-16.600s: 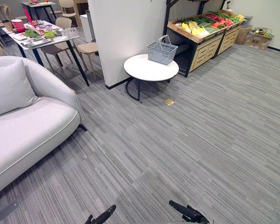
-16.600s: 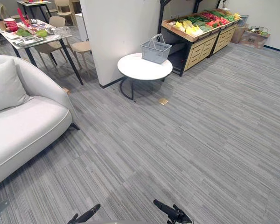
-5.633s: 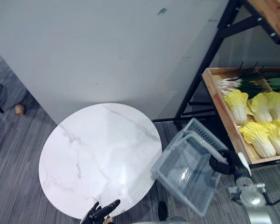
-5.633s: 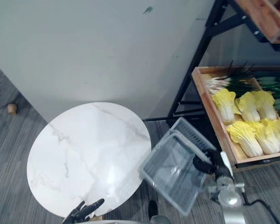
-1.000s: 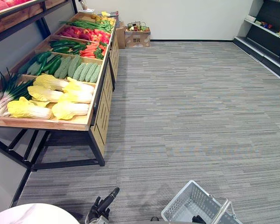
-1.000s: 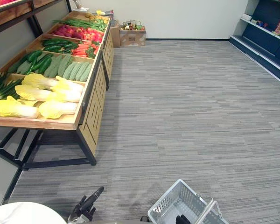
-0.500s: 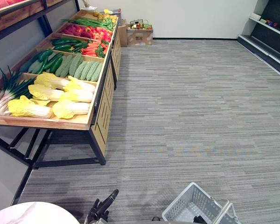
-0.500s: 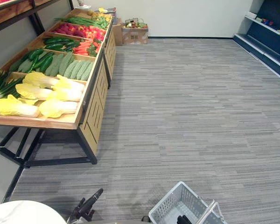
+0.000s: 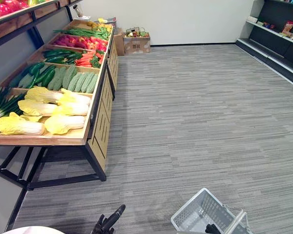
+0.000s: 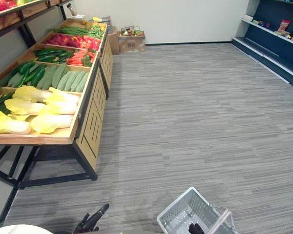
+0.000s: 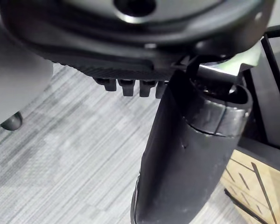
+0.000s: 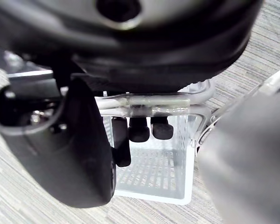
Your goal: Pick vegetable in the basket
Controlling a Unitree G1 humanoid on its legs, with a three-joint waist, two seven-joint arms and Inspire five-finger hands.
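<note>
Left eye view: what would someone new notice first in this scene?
The wooden stand along the left, packed with produce: yellow cabbages nearest, green cucumbers behind them. Next, the grey basket at the bottom right, which looks empty and hangs from the right hand, fingers curled round its handle. The left hand shows empty at the bottom edge.

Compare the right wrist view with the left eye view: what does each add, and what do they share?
The right wrist view adds the grip: the right hand curled round the handle of the basket. The left eye view adds the wooden stand with cabbages and cucumbers, plus the left hand low in the picture. Both show the basket and the grey carpet.
</note>
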